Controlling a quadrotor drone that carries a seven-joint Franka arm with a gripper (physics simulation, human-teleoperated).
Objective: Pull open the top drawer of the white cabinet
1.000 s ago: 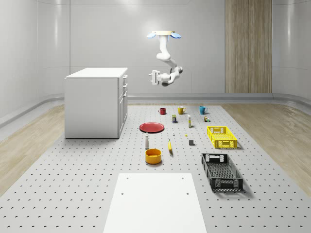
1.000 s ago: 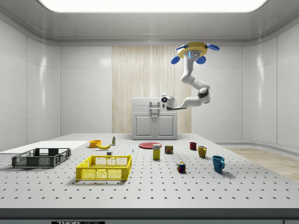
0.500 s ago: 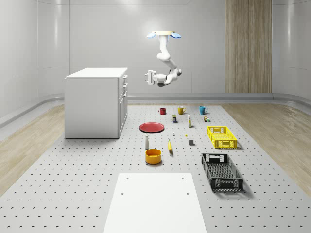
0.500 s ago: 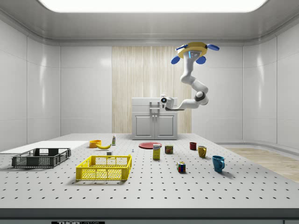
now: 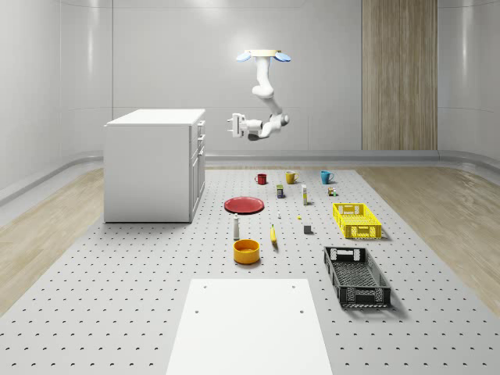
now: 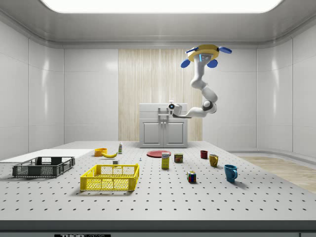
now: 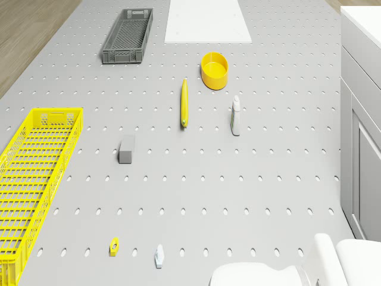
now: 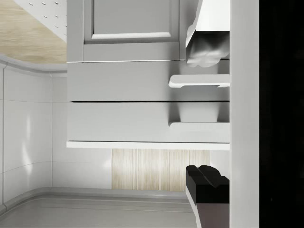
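**The drone hovered before the white cabinet, with the gripper raised to the height of the top drawer.**

The quadrotor drone with blue and yellow rotor discs (image 5: 264,55) hovered high above the grey perforated table (image 5: 117,281), on the front side of the boxy white cabinet (image 5: 152,168). Its smooth white jointed arm (image 5: 266,90) bent down and then pointed at the cabinet. The two-finger gripper (image 5: 233,125) was near the flat top drawer (image 8: 118,121) but apart from it. The drawer sat closed, flush with the front just under the thin top slab. In the wrist view the fingers (image 8: 206,187) were spread wide, and the top drawer's bar-shaped white handle (image 8: 199,126) lay between them. A round red plate (image 5: 244,205) lay on the table below.
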